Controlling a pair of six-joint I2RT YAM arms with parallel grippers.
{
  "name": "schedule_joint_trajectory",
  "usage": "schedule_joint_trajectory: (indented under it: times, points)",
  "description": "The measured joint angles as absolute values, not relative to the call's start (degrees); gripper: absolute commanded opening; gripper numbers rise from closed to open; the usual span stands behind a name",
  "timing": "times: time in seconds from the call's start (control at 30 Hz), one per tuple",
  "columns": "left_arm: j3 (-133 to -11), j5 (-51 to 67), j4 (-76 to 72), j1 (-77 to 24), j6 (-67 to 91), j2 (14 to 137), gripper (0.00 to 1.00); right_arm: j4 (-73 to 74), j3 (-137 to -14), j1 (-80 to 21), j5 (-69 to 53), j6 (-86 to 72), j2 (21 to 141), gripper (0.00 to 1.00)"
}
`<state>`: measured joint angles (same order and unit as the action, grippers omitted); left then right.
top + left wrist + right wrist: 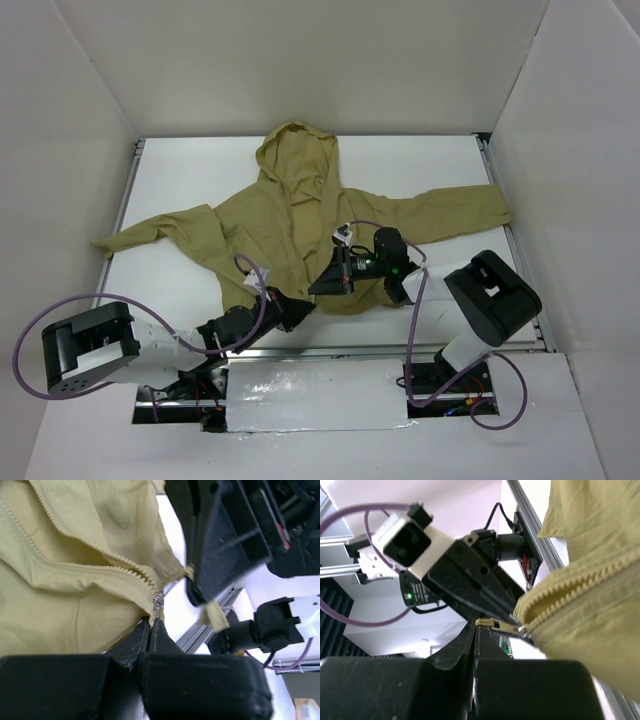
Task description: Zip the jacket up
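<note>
As I see it from above, jacket (300, 215): one, spread on the table (180, 170), teeth apart above the slider (158, 601).
Left gripper (151, 622): clamped on hem below slider.
Right gripper (476, 627): pinching pull tab (492, 623) beside slider (crowding my left wrist view).
Purple cables (413, 320): two, one along each arm.

White table (180, 170); white walls (300, 60) behind and beside it, metal rail (124, 198) along its left edge, glossy sheet (320, 395) at its near edge.
</note>
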<state>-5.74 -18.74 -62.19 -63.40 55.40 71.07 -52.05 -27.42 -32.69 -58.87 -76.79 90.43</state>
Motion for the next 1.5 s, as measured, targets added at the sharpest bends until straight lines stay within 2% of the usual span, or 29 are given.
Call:
schedule_joint_trajectory:
  times: [0.37,0.6,0.77,1.03,1.13,1.5]
  points:
    - [-4.56,-21.85,-61.93,-70.65,55.77,71.07,0.00,-46.04,-38.52,-28.88,-57.01,-75.26,98.39,0.00]
    - [-3.70,-25.87,-59.53,-74.72,56.29,71.07,0.00,-40.32,-53.84,-26.37,-56.58,-74.50,107.77,0.00]
    - [-3.73,-28.88,-56.88,-75.99,57.39,70.96,0.00,-29.91,-73.17,-23.20,-55.27,-71.11,116.53,0.00]
    - [-3.70,-32.32,-52.53,-76.58,58.02,68.12,0.00,-11.92,-123.66,-17.56,-51.86,-67.55,138.21,0.00]
    - [-3.68,-32.97,-52.10,-76.82,58.85,68.29,0.00,-9.54,-136.31,-15.53,-51.11,-67.92,142.61,0.00]
    - [-8.95,-41.58,-50.54,-75.75,62.39,74.89,0.00,-7.49,-138.21,-10.17,-54.19,-68.29,136.18,0.00]
